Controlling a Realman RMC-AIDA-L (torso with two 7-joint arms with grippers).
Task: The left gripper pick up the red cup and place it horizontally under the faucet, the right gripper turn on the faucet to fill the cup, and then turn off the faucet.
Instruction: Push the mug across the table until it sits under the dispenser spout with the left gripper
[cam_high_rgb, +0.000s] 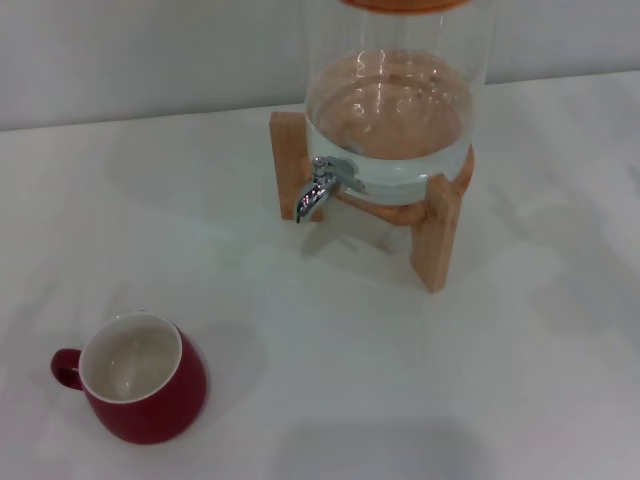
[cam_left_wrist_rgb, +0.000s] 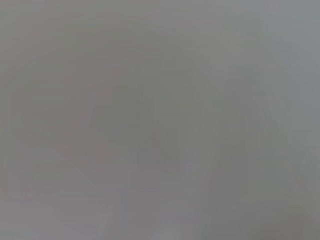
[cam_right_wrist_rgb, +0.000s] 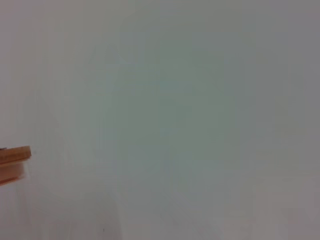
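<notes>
Your cup (cam_high_rgb: 135, 378) stands upright on the worktop (cam_high_rgb: 420, 380) at the near left, mouth up, its loop handle pointing left. It is well apart from the faucet (cam_high_rgb: 318, 189), which juts from the glass dispenser (cam_high_rgb: 395, 110) on its wooden stand (cam_high_rgb: 435, 235) at the far side. The spout curves down over bare worktop, and nothing is under it yet.

Neither gripper shows in any view, so you cannot tell whether the jaws are apart or together. The left wrist view gives only a blank grey field; the right wrist view catches just a wooden edge (cam_right_wrist_rgb: 15, 162) at its margin.

The step in hand looks like the first one: bringing the left arm to the cup. Come in over the cup and take it by the rim or the body on the side away from the handle, since the glaze is likely slippery and the rounded base may roll out of a low pinch. Keep the right arm clear of the dispenser meanwhile.
</notes>
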